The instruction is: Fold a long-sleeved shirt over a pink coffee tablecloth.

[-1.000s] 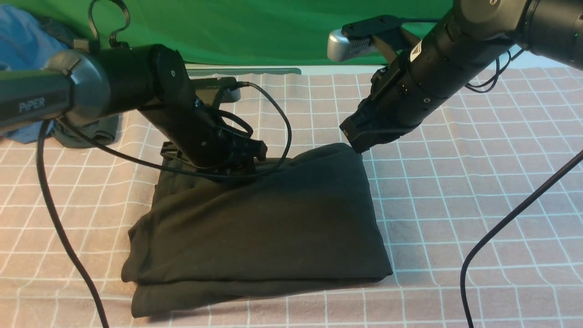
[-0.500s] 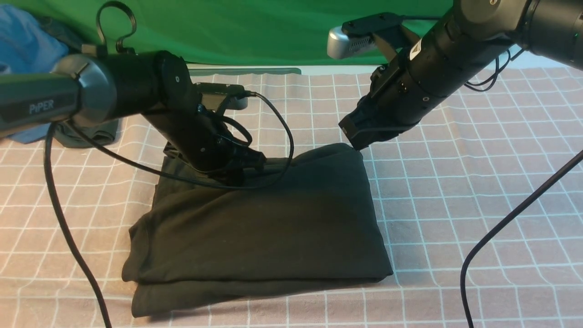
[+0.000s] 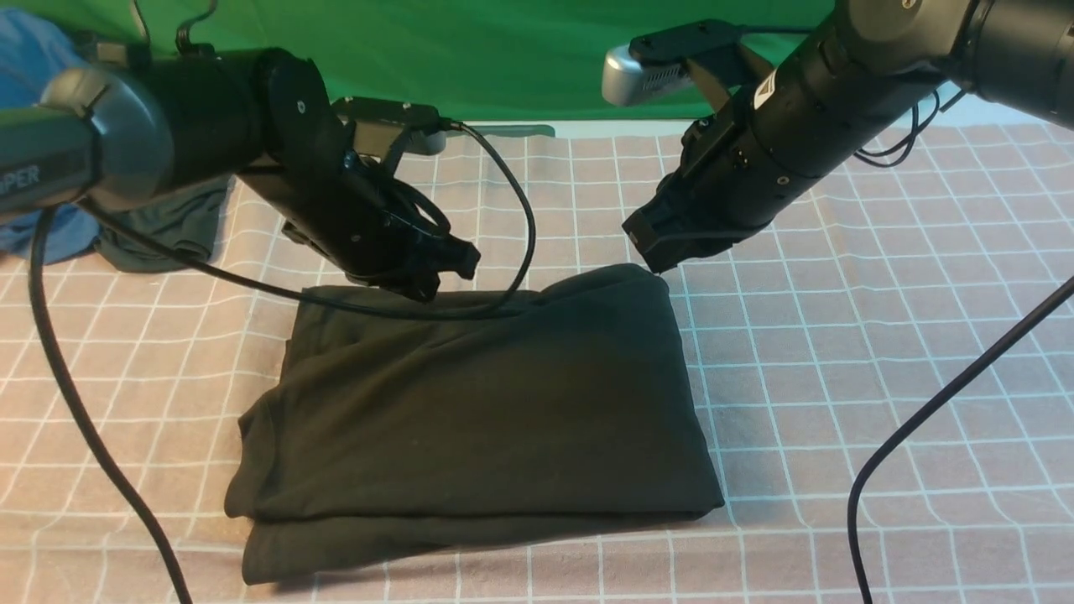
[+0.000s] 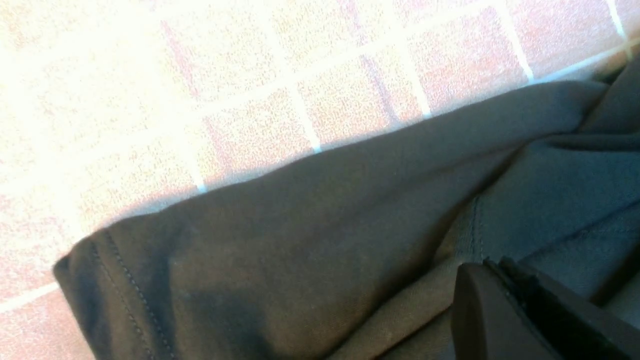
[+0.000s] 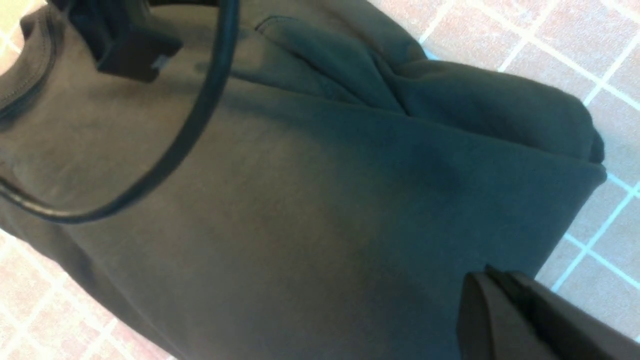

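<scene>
The long-sleeved shirt lies folded into a thick black rectangle on the pink coffee tablecloth; its print and label are hidden. My left gripper hovers just above the shirt's far edge, shut and empty. In the left wrist view its closed tips sit over the shirt, whose hem lies against the pink cloth. My right gripper is at the shirt's far right corner, also shut. The right wrist view shows its tips pressed together over the shirt with no cloth between them.
A green cloth hangs at the back. A blue garment and a dark grey-green garment lie at the far left. The left arm's cable droops onto the shirt. Another cable crosses the cloth on the right.
My left gripper has lifted off the shirt's far edge and drawn back and up. The shirt's far left part lies much as before. The right gripper has risen very slightly.
</scene>
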`<state>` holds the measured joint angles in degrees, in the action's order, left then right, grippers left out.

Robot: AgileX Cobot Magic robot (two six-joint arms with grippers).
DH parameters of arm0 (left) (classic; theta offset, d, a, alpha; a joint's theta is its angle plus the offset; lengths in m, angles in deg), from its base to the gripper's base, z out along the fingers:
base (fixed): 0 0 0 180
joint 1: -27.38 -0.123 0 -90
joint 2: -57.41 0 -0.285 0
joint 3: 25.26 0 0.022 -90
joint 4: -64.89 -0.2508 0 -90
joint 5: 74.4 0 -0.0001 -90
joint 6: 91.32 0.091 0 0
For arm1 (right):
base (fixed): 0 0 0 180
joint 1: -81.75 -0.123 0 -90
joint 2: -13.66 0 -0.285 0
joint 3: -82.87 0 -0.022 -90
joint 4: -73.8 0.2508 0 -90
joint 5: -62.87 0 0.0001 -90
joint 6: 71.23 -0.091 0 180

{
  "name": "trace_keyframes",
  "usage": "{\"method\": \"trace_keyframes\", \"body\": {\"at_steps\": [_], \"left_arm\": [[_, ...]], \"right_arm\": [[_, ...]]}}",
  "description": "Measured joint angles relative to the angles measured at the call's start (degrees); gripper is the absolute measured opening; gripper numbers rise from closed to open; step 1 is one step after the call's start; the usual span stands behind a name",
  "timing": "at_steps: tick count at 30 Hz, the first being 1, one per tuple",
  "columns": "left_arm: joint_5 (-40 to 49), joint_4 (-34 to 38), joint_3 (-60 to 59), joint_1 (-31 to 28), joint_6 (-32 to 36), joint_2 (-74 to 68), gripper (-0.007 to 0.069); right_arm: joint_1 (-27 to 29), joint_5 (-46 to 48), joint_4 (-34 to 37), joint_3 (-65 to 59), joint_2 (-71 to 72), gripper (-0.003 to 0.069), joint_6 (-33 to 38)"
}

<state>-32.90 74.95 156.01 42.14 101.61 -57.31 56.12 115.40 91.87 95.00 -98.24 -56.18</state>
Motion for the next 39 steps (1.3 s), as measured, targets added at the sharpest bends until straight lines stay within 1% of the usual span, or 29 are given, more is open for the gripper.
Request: {"method": "trace_keyframes", "body": {"at_steps": [5, 7, 10, 16, 17, 18, 19, 20, 22, 24, 26, 27, 28, 29, 30, 32, 39], "left_arm": [[0.5, 1.2, 0.0, 0.2, 4.3, 0.0, 0.0019], [0.6, 1.3, 0.0, 0.5, 5.3, 0.0, 0.0050], [1.2, 1.3, 0.0, 0.6, 5.5, -0.3, 0.0132], [2.1, 0.8, 0.0, 0.6, 5.5, -3.5, 0.0343], [2.2, 0.7, 0.0, 0.6, 5.3, -4.0, 0.0363], [2.2, 0.6, 0.0, 0.6, 5.2, -4.1, 0.0366], [2.2, 0.6, 0.0, 0.6, 5.1, -4.7, 0.0390], [2.2, 0.5, 0.0, 0.6, 5.0, -4.9, 0.0393], [2.1, 0.4, 0.0, 0.6, 5.0, -5.0, 0.0382], [2.0, 0.2, 0.0, 0.6, 4.8, -5.1, 0.0335], [2.0, 0.0, 0.0, 0.6, 4.6, -5.1, 0.0202], [2.0, 0.0, 0.0, 0.6, 4.6, -5.1, 0.0188], [2.0, -0.1, 0.0, 0.6, 4.6, -5.1, 0.0111], [2.0, -0.2, 0.0, 0.6, 4.6, -5.1, 0.0068], [2.0, -0.2, 0.0, 0.6, 4.6, -5.1, 0.0046], [1.8, -0.2, 0.0, 0.6, 4.1, -4.6, 0.0027], [-0.1, -0.4, 1.2, -0.5, 2.0, -1.1, 0.0029]], "right_arm": [[0.0, -0.3, 0.0, 0.0, 0.0, 0.0037, 0.0], [0.0, -0.5, 0.0, 0.0, 0.0, 0.0037, 0.0], [0.0, -0.6, 0.0, 0.0, 0.0, 0.0037, 0.0], [0.0, -0.8, 0.1, 0.0, 0.0, 0.0037, 0.1], [0.0, -0.8, 0.1, 0.0, 0.0, 0.0037, 0.1], [0.0, -0.8, 0.1, 0.0, 0.0, 0.0037, 0.1], [0.0, -0.8, 0.1, 0.0, 0.0, 0.0037, 0.1], [0.0, -0.8, 0.1, 0.0, 0.0, 0.0037, 0.1], [0.0, -0.8, 0.1, 0.0, 0.0, 0.0037, 0.1], [0.0, -0.8, 0.1, 0.0, 0.0, 0.0037, 0.1], [0.0, -0.8, 0.1, 0.0, 0.0, 0.0037, 0.1], [0.0, -0.8, 0.1, 0.0, 0.0, 0.0037, 0.1], [0.0, -0.8, 0.1, 0.0, 0.0, 0.0037, 0.1], [0.0, -0.8, 0.1, 0.0, 0.0, 0.0037, 0.1], [0.0, -0.8, 0.1, 0.0, 0.0, 0.0037, 0.1], [0.0, -0.8, 0.1, 0.0, 0.0, 0.0037, 0.1], [0.0, -1.1, 0.1, 0.0, 0.0, 0.0037, 0.1]]}}
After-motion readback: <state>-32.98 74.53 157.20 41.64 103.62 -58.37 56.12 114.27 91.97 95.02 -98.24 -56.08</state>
